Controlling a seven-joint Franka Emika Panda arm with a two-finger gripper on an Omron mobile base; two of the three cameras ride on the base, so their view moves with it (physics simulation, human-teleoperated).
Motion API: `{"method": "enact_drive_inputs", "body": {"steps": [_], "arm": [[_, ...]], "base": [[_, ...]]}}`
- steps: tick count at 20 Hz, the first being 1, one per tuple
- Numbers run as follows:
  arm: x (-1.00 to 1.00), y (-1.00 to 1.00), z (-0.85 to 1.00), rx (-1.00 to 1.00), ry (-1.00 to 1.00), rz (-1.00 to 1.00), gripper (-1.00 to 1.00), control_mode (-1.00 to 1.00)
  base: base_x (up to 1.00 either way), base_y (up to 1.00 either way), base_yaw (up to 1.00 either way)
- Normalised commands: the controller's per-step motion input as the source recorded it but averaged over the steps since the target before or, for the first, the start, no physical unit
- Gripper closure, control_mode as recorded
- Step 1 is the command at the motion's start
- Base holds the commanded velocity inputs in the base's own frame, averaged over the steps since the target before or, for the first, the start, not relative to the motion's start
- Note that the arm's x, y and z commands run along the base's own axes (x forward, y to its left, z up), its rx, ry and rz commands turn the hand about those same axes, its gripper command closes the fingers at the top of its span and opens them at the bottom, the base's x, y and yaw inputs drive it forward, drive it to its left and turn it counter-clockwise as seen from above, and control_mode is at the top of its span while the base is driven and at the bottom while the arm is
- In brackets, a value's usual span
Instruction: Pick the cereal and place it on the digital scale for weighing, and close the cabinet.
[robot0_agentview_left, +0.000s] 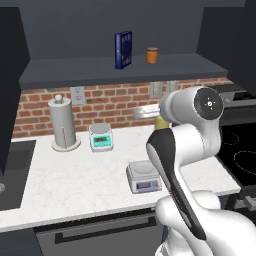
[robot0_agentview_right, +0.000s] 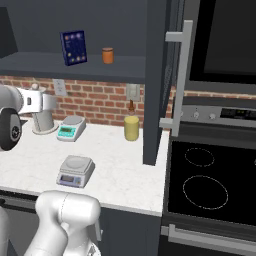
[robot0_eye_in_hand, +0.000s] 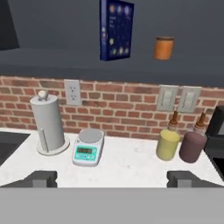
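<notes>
Standing upright on the open cabinet shelf, the cereal (robot0_agentview_left: 123, 49) sits in the upper middle of the left base view, a dark-blue box with the small orange can (robot0_agentview_left: 152, 55) just beside it toward the right, the two apart. In the hand view the box is at top centre and the gripper (robot0_eye_in_hand: 112, 178) hangs well below it, its two dark tips spread wide at the bottom edge with nothing between them. The digital scale (robot0_agentview_left: 144, 176) with the bluish front panel rests on the white counter (robot0_agentview_left: 70, 175) near its front edge, at centre right of the left base view, its plate bare; the teal-fronted scale (robot0_agentview_left: 101, 137) stands further back, next to the paper towel holder (robot0_agentview_left: 63, 123) at left. One cabinet door (robot0_agentview_right: 159, 80) swings out edge-on in the right base view, its silver handle (robot0_agentview_right: 181, 75) facing the stove (robot0_agentview_right: 210, 185). By my reading the task is at its first step, the approach to the cereal, with nothing yet grasped. The next move calls for raising the hand to shelf height, squaring the open jaws across the narrow sides of the box, and keeping clear of the can.
</notes>
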Motion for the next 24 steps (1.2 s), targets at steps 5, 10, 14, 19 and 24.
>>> {"method": "enact_drive_inputs", "body": {"steps": [5, 10, 14, 19, 24], "arm": [[0.03, 0.10, 0.25, 0.00, -0.12, -0.01, -1.00, -1.00], [0.04, 0.07, 0.22, 0.00, -0.04, 0.00, -1.00, -1.00], [0.08, 0.11, 0.17, 0.00, -0.02, 0.00, -1.00, -1.00], [0.05, 0.10, 0.22, 0.00, -0.03, 0.00, -1.00, -1.00], [0.10, 0.13, 0.24, 0.00, -0.01, 0.00, -1.00, -1.00]], "base": [[0.00, 0.00, 0.00], [0.00, 0.00, 0.00], [0.00, 0.00, 0.00], [0.00, 0.00, 0.00], [0.00, 0.00, 0.00]]}}
